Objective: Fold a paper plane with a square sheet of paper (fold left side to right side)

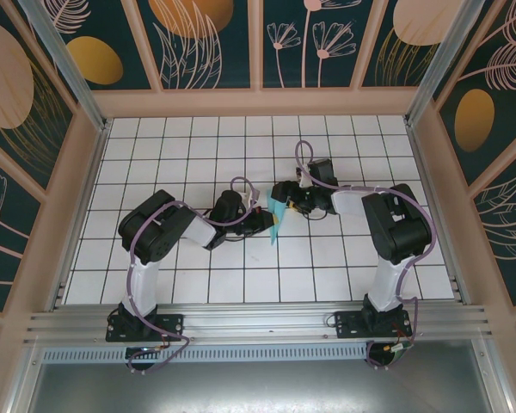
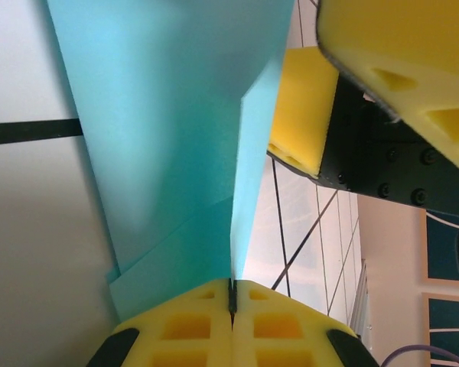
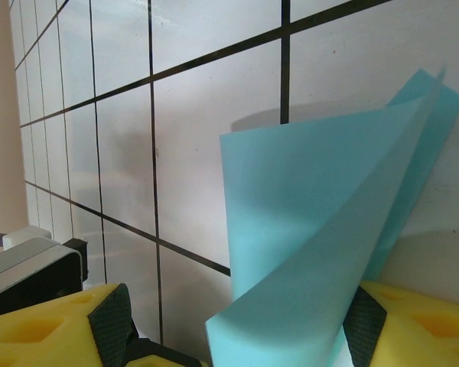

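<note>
where left end effector (image 2: pixel 231 297) pinches, doubled paper (image 2: pixel 161 138)

Right hand (image 1: pixel 281 200) blocks centre; far table (image 1: pixel 198 142) seemingly free.

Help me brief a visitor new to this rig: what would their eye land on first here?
The turquoise paper, partly folded, held where both arms meet at the centre of the white grid table. Close up, the yellow fingers of the left gripper pinch shut on its edge. Those of the right gripper stand apart, a curling flap between them.
</note>
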`<control>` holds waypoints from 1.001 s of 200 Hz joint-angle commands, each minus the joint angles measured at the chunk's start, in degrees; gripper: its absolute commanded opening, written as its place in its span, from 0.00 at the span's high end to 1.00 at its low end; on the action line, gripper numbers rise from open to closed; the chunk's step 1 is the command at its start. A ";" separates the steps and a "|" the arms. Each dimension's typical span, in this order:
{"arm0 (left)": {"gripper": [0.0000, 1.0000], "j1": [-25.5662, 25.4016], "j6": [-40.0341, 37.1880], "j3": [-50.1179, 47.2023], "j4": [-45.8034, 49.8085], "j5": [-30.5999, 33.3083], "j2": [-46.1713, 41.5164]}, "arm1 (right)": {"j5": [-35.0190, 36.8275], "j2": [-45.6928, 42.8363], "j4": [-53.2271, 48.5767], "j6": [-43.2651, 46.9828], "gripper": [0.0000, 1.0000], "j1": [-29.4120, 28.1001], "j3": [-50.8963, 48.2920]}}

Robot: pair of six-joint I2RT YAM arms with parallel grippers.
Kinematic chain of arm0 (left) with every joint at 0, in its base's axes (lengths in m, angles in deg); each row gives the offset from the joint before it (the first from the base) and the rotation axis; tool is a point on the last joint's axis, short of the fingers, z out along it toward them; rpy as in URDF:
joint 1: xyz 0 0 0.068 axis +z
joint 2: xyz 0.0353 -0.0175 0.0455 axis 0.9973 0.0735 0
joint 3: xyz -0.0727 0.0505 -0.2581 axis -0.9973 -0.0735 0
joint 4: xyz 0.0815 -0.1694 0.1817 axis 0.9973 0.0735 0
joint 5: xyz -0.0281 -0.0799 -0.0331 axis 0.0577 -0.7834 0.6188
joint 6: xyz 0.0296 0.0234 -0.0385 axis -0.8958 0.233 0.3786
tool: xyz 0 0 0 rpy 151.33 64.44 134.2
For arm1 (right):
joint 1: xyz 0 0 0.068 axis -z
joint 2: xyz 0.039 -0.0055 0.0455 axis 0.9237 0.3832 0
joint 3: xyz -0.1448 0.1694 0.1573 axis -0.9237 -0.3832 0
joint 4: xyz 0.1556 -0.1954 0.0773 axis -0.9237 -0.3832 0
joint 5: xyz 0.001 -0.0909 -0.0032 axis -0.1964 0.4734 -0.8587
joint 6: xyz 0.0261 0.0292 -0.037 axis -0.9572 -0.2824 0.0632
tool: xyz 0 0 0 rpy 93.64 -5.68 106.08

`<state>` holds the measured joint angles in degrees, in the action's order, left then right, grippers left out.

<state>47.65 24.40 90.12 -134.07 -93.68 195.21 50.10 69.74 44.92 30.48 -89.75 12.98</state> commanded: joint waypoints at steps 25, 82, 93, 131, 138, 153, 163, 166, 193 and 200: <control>1.00 0.51 0.37 -1.51 -2.14 0.34 -0.58 | 1.52 0.64 -2.37 2.03 0.24 -0.39 0.05; 1.00 0.51 0.31 -1.36 -2.32 0.21 -0.75 | 1.70 -4.87 1.60 2.13 0.29 0.39 -2.93; 1.00 0.51 0.43 -1.52 -2.54 0.41 -0.79 | 1.23 -4.99 1.79 2.29 0.34 0.68 -3.26; 1.00 0.51 1.78 -2.26 -4.30 0.58 -0.84 | 0.13 -3.84 3.30 1.82 0.42 0.84 -4.08; 1.00 0.52 1.89 -2.34 -4.40 0.55 -0.86 | 0.08 -3.73 3.25 1.88 0.44 0.82 -3.99; 1.00 0.51 2.02 -2.35 -4.57 0.58 -0.77 | 0.40 -3.60 2.72 2.09 0.47 0.81 -3.95; 1.00 0.51 2.04 -2.35 -4.68 0.57 -0.67 | 0.97 -3.51 1.86 2.47 0.49 0.80 -3.82; 1.00 0.52 2.09 -2.28 -4.69 0.52 -0.69 | 1.04 -3.42 1.61 2.50 0.50 0.88 -3.77; 1.00 0.52 2.27 -2.28 -4.95 0.57 -0.46 | 2.13 -3.32 0.08 2.71 0.53 0.90 -4.08; 1.00 0.52 2.27 -2.34 -4.93 0.59 -0.46 | 2.31 -3.29 -0.23 2.68 0.54 0.93 -4.12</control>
<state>47.81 26.09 88.51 -137.48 -93.50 195.18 51.38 66.44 46.01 31.99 -89.18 9.53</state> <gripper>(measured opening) 0.070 0.470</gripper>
